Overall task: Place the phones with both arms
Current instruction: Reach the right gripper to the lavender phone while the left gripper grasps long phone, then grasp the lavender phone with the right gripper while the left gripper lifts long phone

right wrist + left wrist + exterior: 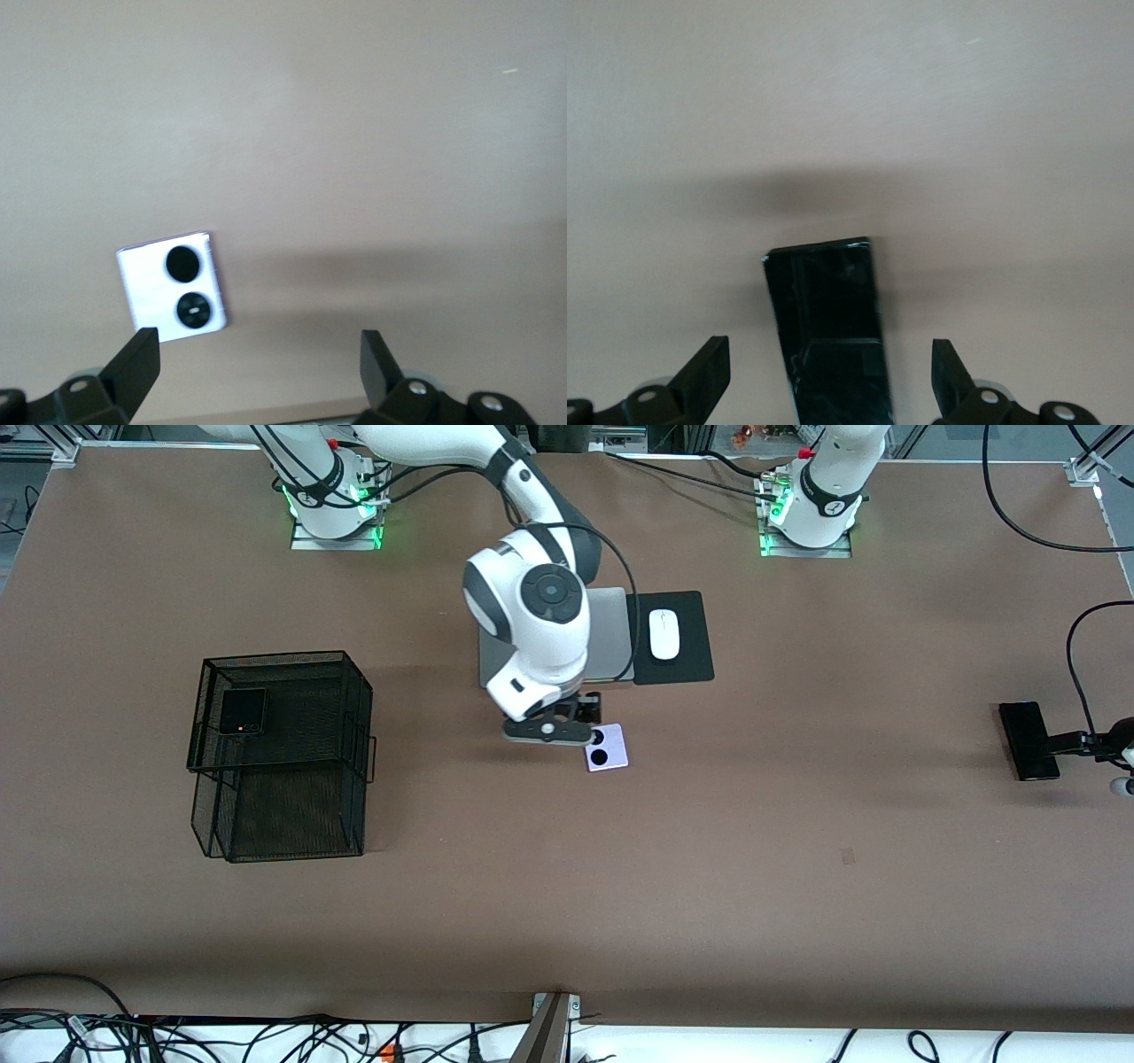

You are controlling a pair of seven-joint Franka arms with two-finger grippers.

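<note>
Brown surface (567, 903) in the front view, with 2 white arms based along its top edge. Right arm reaches to mid-surface; right end effector (549, 731) hangs well above the spot just beside the lilac-white phone (608, 747), which lies flat, its 2 black circles up. Grey laptop (609, 638) sits farther from the camera than that phone, partly hidden by the arm; white mouse (664, 634) rests on a black pad (673, 638) beside it. Black wire basket (279, 753) stands toward the right arm's end, a small black phone (242, 710) lying in its upper tier. Long black phone (1028, 740) lies flat toward the left arm's end, with the left end effector (1067, 742) at its edge.

Left wrist view: left end effector (831, 372) spread wide, fingers (709, 367) either side of the long black phone (828, 328), not touching it.

Right wrist view: right end effector (257, 363) spread wide, pinching nothing; lilac-white phone (173, 283) lies on the surface close to 1 finger (137, 359).
</note>
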